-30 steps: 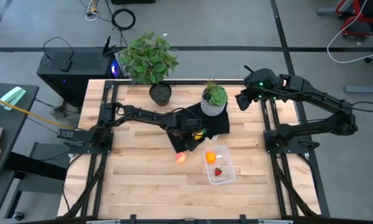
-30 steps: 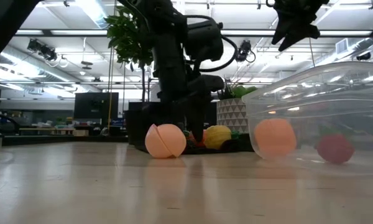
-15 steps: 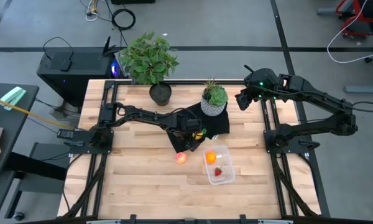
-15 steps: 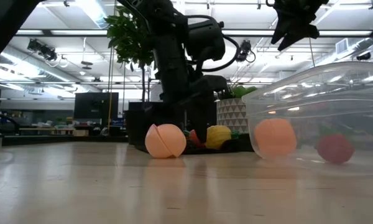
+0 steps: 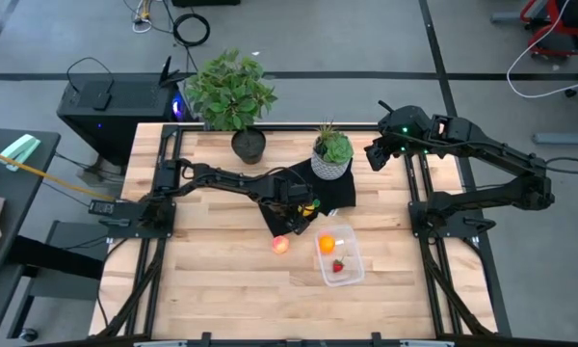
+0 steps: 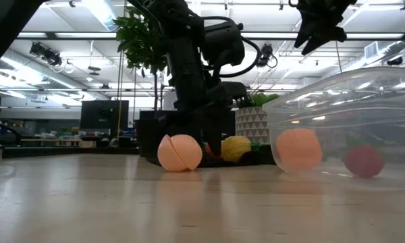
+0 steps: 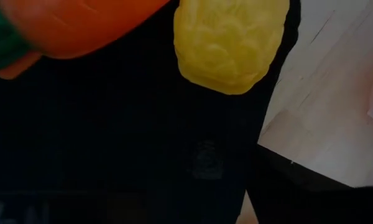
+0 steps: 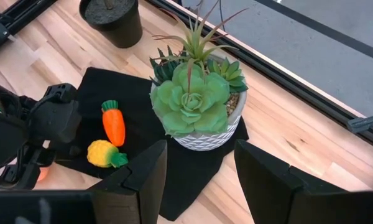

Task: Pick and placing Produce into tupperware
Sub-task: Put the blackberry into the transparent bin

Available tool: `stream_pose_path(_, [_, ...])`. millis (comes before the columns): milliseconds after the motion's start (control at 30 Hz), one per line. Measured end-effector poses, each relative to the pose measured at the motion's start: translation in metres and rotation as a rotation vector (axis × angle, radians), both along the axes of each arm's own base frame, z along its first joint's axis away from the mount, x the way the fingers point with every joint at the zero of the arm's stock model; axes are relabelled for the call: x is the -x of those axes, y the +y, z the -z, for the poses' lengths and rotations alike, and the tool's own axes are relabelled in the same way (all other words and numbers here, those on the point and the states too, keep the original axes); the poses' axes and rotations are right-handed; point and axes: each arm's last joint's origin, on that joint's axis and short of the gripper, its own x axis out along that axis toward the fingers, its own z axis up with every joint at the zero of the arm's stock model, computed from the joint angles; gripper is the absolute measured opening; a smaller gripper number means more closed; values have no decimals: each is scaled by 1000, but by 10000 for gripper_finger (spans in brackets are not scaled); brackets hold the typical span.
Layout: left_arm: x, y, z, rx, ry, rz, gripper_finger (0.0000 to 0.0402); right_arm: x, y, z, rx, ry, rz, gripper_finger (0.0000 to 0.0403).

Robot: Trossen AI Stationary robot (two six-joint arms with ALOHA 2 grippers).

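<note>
The orange carrot (image 8: 114, 124) and the yellow piece (image 8: 102, 154) lie on the black mat (image 8: 174, 180). The pinkish-red ball (image 5: 280, 245) rests on the wood just off the mat's near edge. The clear tupperware (image 5: 356, 253) holds the orange ball (image 5: 326, 244) and the red strawberry (image 5: 338, 266). My left gripper (image 5: 299, 214) hangs low over the mat, open, right beside the carrot (image 7: 81, 25) and the yellow piece (image 7: 230, 43), touching neither. My right gripper (image 8: 199, 174) waits high near the table's far right corner, open.
A succulent in a white patterned pot (image 8: 199, 106) stands on the mat's far end, close behind the carrot. A taller leafy plant in a dark pot (image 5: 233, 96) stands at the far edge. Bare wood (image 5: 222, 280) lies left of and in front of the tupperware.
My left gripper has closed a little beside the carrot. The produce and the tupperware have stayed in place.
</note>
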Motion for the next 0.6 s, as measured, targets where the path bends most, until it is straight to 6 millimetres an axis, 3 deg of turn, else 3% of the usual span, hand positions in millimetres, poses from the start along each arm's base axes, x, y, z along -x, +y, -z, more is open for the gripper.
stream_pose_path(600, [0,0,-1,-9,-4,24,86,0,0,0,0,0,0,195])
